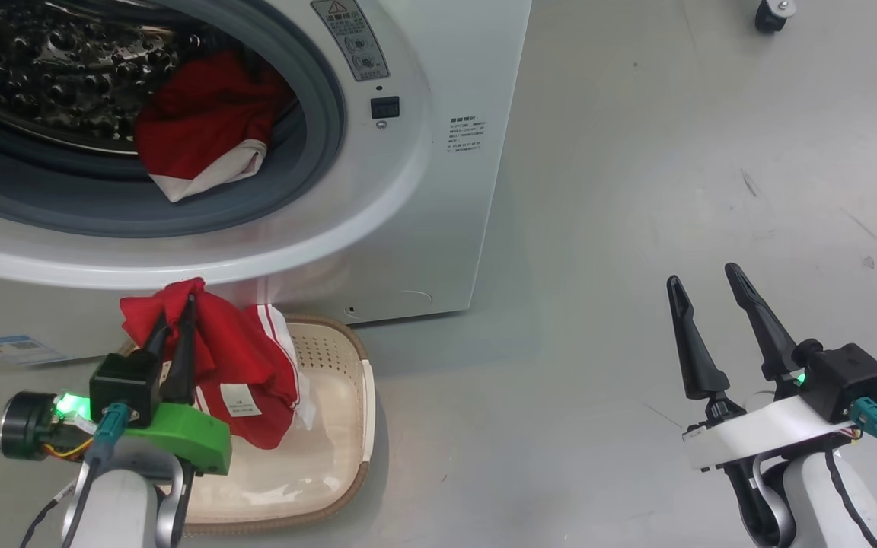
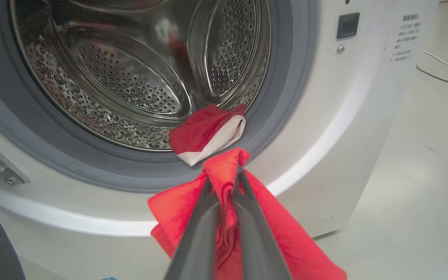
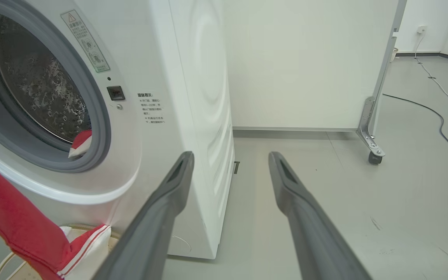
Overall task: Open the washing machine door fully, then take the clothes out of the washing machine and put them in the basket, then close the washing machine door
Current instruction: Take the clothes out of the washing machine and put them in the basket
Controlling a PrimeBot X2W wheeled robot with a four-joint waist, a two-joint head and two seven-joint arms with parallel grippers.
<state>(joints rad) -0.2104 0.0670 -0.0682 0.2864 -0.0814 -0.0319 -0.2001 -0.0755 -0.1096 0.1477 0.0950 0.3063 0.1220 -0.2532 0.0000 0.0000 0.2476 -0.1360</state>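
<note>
**Garment transfer: current state**

Left gripper is clamped on a red garment hanging over the basket, below the washing machine opening. A second red garment lies in the drum against the grey seal. Right gripper: jaws apart, above the floor.

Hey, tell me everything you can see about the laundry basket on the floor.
The basket is cream plastic, a rounded rectangle with small holes in its walls, a brown woven-look rim and a white handle on its side. It sits upright on the grey floor, right in front of the washing machine. A red garment hangs into it and seems to rest on its inside.
</note>
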